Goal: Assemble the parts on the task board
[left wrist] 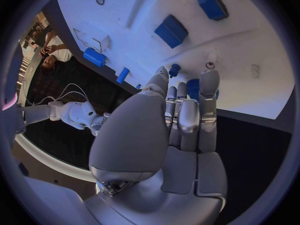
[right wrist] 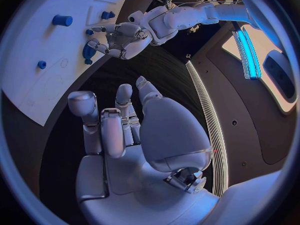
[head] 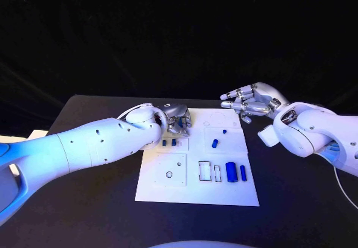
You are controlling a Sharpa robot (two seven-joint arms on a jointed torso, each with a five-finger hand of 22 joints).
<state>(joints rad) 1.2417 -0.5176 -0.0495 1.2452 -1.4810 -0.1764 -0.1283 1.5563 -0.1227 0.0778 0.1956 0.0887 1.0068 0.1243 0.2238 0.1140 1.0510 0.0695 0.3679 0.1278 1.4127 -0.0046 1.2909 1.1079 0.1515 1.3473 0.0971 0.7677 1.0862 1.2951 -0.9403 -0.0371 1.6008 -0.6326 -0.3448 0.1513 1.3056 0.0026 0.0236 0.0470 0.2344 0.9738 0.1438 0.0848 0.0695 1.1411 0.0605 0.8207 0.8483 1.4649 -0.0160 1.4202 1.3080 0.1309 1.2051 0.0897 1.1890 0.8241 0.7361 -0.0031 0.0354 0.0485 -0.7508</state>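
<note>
The left hand [head: 176, 118], polished silver with jointed segments, hangs over the far left part of the task board [head: 197, 194], its fingers drawn close together and pointing down at the plate; in the left wrist view [left wrist: 181, 120] the fingertips [left wrist: 209, 81] sit right at a small blue part [left wrist: 194, 88], but whether they actually pinch it cannot be told. The right hand [head: 251, 101] is raised off the far right corner of the board, over the matte black worktop [head: 89, 206], palm turned inward with fingers loosely spread and holding nothing, as the right wrist view [right wrist: 125, 130] confirms. The board is a flat, smooth white rectangular plate with shallow outlined recesses, square and circular. On it lie glossy blue pieces: a stout cylinder [head: 230, 172] and a slimmer rod [head: 243, 173] side by side near the right edge, a short peg [head: 214, 143] towards the middle, a tiny one [head: 224, 131] just beyond it, and two small upright pegs [head: 168, 142] close under the left wrist.
</note>
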